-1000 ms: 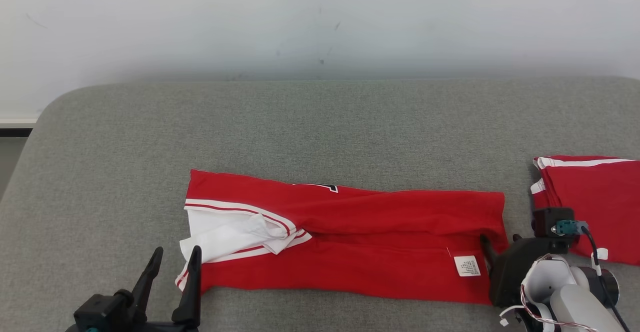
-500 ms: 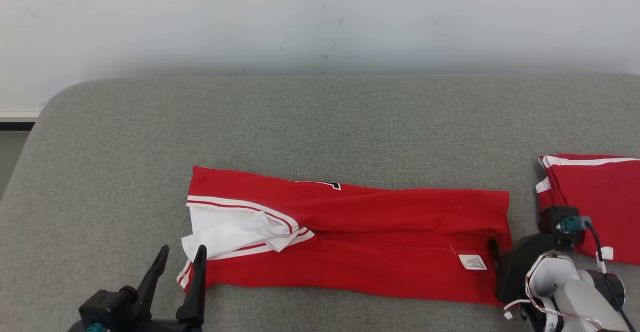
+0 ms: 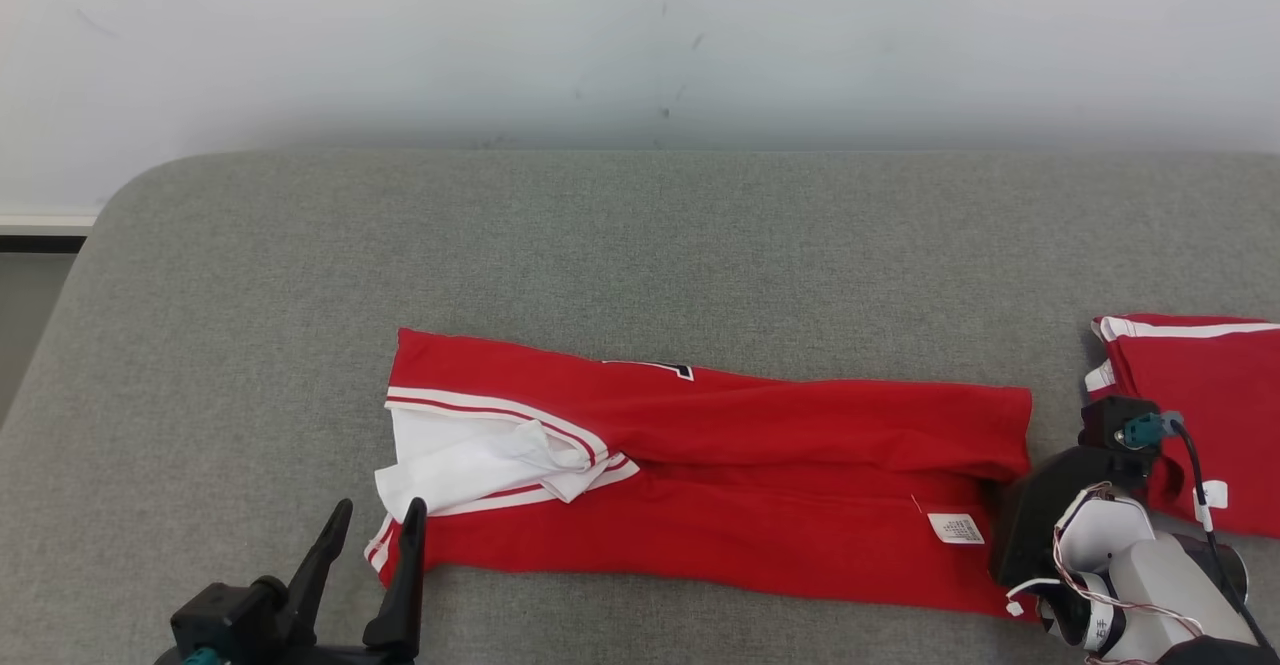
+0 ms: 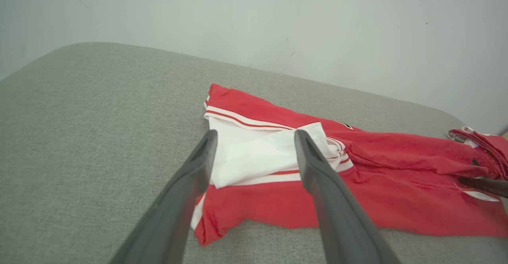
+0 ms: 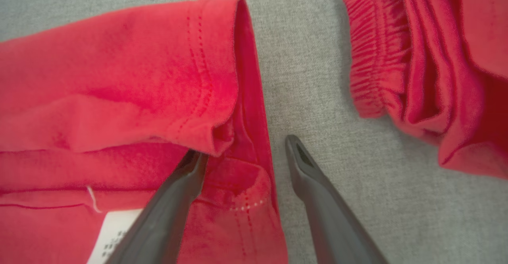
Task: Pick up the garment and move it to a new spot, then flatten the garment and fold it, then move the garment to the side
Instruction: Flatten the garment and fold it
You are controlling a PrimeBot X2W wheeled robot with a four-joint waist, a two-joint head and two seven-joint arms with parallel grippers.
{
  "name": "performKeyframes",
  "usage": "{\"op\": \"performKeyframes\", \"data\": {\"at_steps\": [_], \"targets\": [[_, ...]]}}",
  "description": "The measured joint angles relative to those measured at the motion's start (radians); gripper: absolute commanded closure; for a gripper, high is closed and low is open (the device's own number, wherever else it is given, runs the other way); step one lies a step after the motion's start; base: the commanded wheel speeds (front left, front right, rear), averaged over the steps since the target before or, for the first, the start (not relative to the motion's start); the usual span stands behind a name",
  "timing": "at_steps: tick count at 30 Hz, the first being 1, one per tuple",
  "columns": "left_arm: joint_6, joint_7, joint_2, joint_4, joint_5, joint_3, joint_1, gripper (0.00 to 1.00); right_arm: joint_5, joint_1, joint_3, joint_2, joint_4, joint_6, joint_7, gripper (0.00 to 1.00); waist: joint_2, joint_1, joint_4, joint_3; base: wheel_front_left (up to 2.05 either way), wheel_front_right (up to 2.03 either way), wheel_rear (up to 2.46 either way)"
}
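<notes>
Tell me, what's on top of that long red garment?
On the red garment, a crumpled white panel covers the left end and a small white label sits near the right end. Anything beneath the folds is hidden.

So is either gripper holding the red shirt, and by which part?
Nothing held: left gripper and right gripper open, at opposite ends of the red shirt.

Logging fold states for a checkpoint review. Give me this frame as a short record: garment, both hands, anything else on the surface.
surface: grey padded surface
garment: red garment, folded into a long strip, white panel showing at its left end
label: white label near the right end
left hand: left hand open, by the strip's left end, holding nothing
right hand: right hand open, straddling the strip's right edge, not closed
other: second red garment, folded, lying apart on the right
</notes>
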Motion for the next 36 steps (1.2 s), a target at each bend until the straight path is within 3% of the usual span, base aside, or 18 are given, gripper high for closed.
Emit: {"op": "performKeyframes", "data": {"at_steps": [1, 2, 3, 4, 16, 24, 33, 36], "targets": [[0.000, 0.000, -0.001, 0.001, 0.000, -0.001, 0.000, 0.00, -0.003, -0.003, 0.004, -0.002, 0.003, 0.000, 0.008, 0.44, 0.0000, 0.0000, 0.001, 0.000, 0.00, 0.00, 0.00], [0.000, 0.001, -0.002, 0.001, 0.000, -0.002, 0.000, 0.00, -0.007, -0.007, 0.006, -0.004, 0.006, 0.000, 0.015, 0.59, 0.0000, 0.0000, 0.003, -0.001, 0.00, 0.00, 0.00], [-0.001, 0.006, -0.002, 0.002, 0.000, -0.002, 0.000, 0.00, -0.012, -0.010, 0.009, -0.006, 0.010, 0.000, 0.019, 0.87, 0.0000, 0.0000, 0.004, -0.002, 0.00, 0.00, 0.00], [-0.006, 0.008, -0.002, 0.003, 0.000, -0.003, 0.000, 0.00, -0.015, -0.012, 0.011, -0.006, 0.011, 0.000, 0.026, 1.00, 0.0000, 0.0000, 0.005, -0.002, 0.00, 0.00, 0.00], [-0.007, 0.009, -0.002, 0.005, -0.008, -0.002, 0.001, 0.00, -0.028, -0.011, 0.017, -0.020, -0.036, 0.000, 0.060, 1.00, 0.0001, 0.0000, 0.004, -0.006, 0.00, 0.00, 0.00], [-0.007, 0.009, -0.004, 0.014, -0.015, -0.002, 0.004, 0.00, -0.030, 0.034, -0.028, -0.099, -0.186, 0.000, 0.080, 1.00, 0.0000, 0.0000, -0.003, -0.010, 0.00, 0.00, 0.00], [-0.007, 0.009, -0.007, 0.021, -0.022, -0.003, 0.006, 0.00, -0.063, 0.098, -0.146, -0.137, -0.345, 0.000, 0.132, 1.00, 0.0001, 0.0000, -0.014, -0.018, 0.00, 0.00, 0.00], [-0.007, 0.009, -0.008, 0.023, -0.023, -0.005, 0.006, 0.00, -0.081, 0.099, -0.142, -0.148, -0.411, 0.000, 0.158, 1.00, 0.0000, 0.0000, -0.016, -0.020, 0.00, 0.00, 0.00]]}}
